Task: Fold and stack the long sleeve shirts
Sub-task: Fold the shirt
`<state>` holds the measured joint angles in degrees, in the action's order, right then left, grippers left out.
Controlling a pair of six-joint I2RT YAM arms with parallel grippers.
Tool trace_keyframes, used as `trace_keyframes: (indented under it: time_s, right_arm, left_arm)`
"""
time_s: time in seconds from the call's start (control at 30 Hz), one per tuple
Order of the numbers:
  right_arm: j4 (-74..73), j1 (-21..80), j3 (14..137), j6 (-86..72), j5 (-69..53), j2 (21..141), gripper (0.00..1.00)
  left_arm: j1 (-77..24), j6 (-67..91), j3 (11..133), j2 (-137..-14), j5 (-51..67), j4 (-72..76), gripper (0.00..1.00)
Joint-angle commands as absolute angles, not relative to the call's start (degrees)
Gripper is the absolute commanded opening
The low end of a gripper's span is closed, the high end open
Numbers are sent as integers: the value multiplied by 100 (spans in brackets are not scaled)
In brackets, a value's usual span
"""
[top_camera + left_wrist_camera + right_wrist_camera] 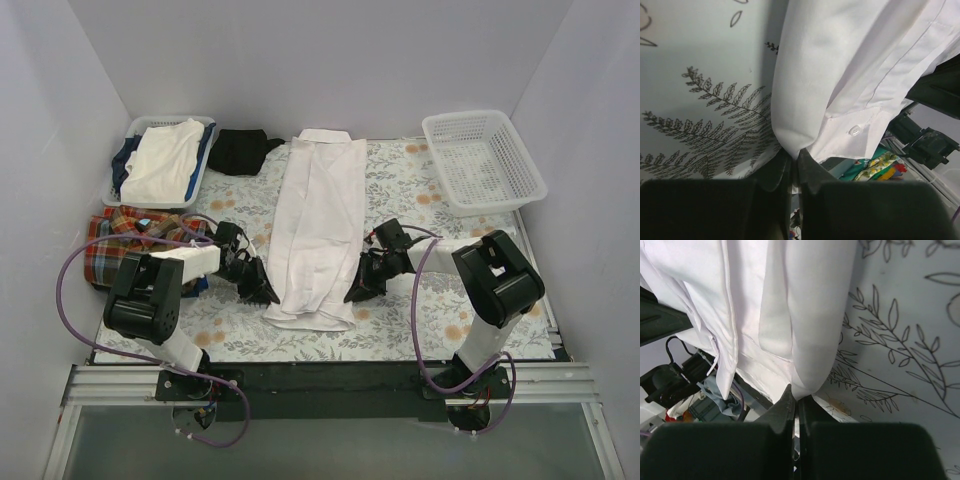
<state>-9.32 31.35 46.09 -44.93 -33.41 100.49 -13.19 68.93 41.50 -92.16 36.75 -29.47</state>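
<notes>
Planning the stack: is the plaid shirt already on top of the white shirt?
No, the plaid shirt lies folded at the far left, apart from the white shirt.

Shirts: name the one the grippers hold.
The white collared shirt, spread down the middle: left gripper and right gripper pinch its near edges. The plaid shirt lies folded at left.

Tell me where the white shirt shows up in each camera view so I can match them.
Top view: white shirt lies lengthwise in the middle, collar at the far end.
Left wrist: it fills the upper right.
Right wrist: it fills the upper left and centre.
Shared landmark: the leaf-print tablecloth beside it.
</notes>
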Motion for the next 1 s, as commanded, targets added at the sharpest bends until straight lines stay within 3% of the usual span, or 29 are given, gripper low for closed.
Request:
trace_keyframes:
  time_s: [0.0,0.53,0.97]
  right_arm:
    - [-1573,3199,4456,-4176,-2206,10144,1]
    - [-2996,3208,4368,-2980,-2145,9176,1]
    - [-3884,3094,6107,-2979,-1205,9123,1]
  left_arm:
    - [-1310,6829,4237,-9115,3788,-2988,0]
    - [-1345,7752,3437,-7876,4518,-2909,0]
    - [-1354,7892,5026,-8288,3535,-3173,0]
